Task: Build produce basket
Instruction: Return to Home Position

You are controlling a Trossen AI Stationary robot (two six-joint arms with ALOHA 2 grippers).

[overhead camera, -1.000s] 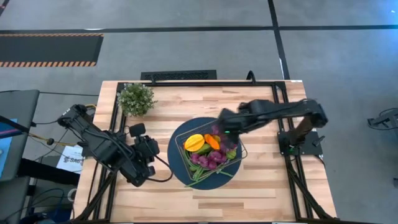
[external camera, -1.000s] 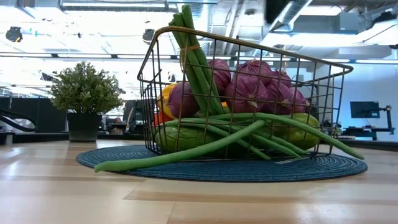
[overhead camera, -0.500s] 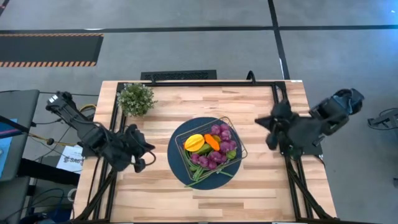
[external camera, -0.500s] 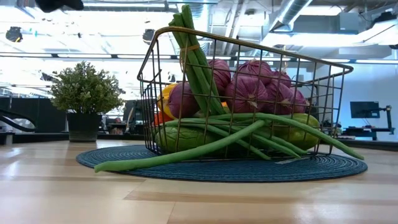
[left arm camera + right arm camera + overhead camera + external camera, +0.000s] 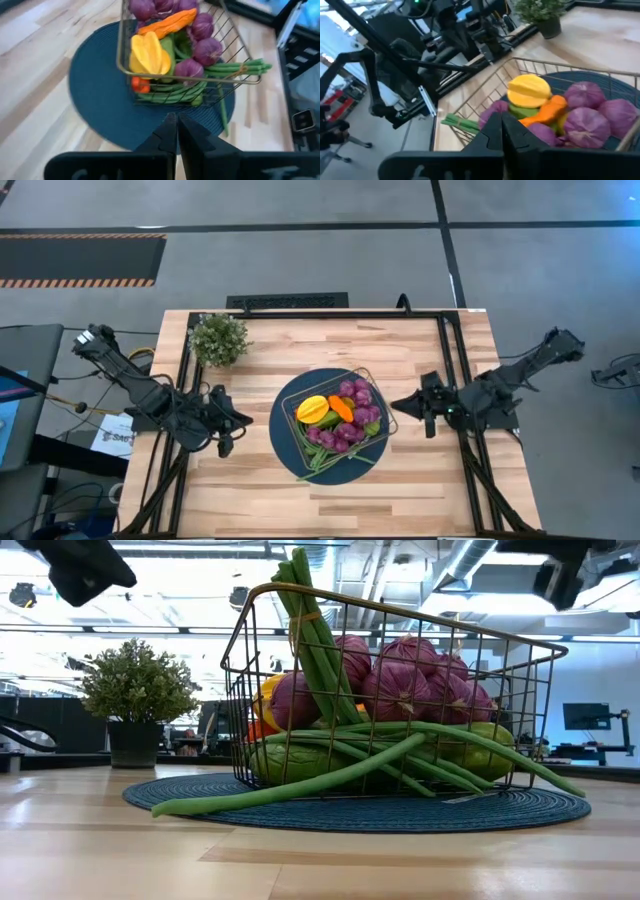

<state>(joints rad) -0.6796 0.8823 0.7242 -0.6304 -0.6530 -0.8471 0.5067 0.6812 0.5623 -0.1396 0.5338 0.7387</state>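
Note:
The wire basket [image 5: 385, 412] stands on a round dark blue mat [image 5: 283, 442] in the middle of the table. It holds produce: a yellow ribbed fruit [image 5: 313, 409], an orange carrot [image 5: 342, 407], purple onions [image 5: 345, 432] and green beans [image 5: 314, 457]. The beans' ends stick out over the rim and down onto the mat [image 5: 230, 802]. My left gripper [image 5: 238, 420] is shut at the mat's left, its tips toward the basket, touching nothing. My right gripper [image 5: 397, 405] is shut at the mat's right, also pointing at the basket [image 5: 555, 64] and clear of it.
A small potted plant [image 5: 219, 338] stands at the table's far left corner. Bare wood lies along the near edge and on both sides of the mat. Black frame rails [image 5: 452, 360] run along the table's left, right and far edges.
My right gripper has drawn away from above the basket toward the table's right edge, then tipped up from pointing down to nearly level, aimed at the basket. My left arm has folded back and sunk at the mat's left. Basket and produce have stayed put.

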